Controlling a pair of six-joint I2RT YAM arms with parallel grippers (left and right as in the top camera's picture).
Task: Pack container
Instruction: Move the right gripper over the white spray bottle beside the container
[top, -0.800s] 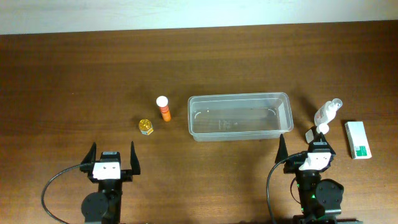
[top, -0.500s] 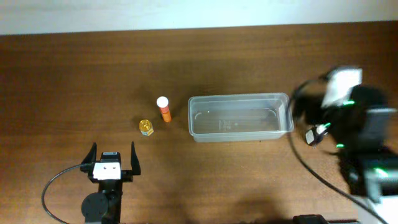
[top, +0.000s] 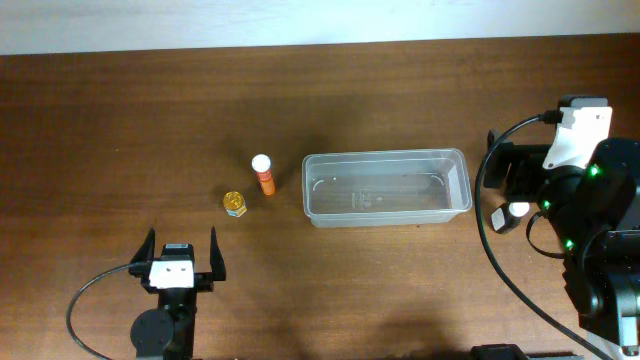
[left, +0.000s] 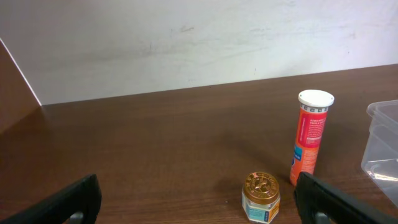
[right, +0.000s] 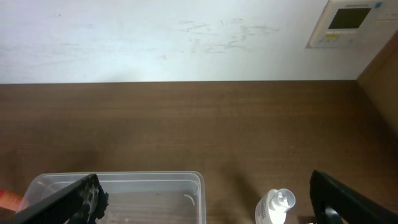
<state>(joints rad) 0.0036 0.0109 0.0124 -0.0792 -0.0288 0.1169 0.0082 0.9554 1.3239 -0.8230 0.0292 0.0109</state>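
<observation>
The container (top: 385, 187) is a long clear plastic tub, empty, at the table's middle; its right end shows in the right wrist view (right: 124, 196). My right gripper (right: 205, 186) is open and empty, raised above the table near the tub's right end. My right arm (top: 565, 190) covers a white pump bottle (right: 277, 208) in the overhead view (top: 518, 209). My left gripper (top: 181, 247) is open and empty, near the front edge. An orange tube with a white cap (left: 309, 138) and a small gold-lidded jar (left: 261, 196) stand before it.
The orange tube (top: 264, 175) and the jar (top: 234, 204) stand just left of the tub. A pale wall runs behind the table's far edge. The small white-and-green box is hidden under my right arm.
My right arm has lifted from its rest pose at the front and swung up to the right of the tub, covering the bottle and the box. The left arm has not moved.
</observation>
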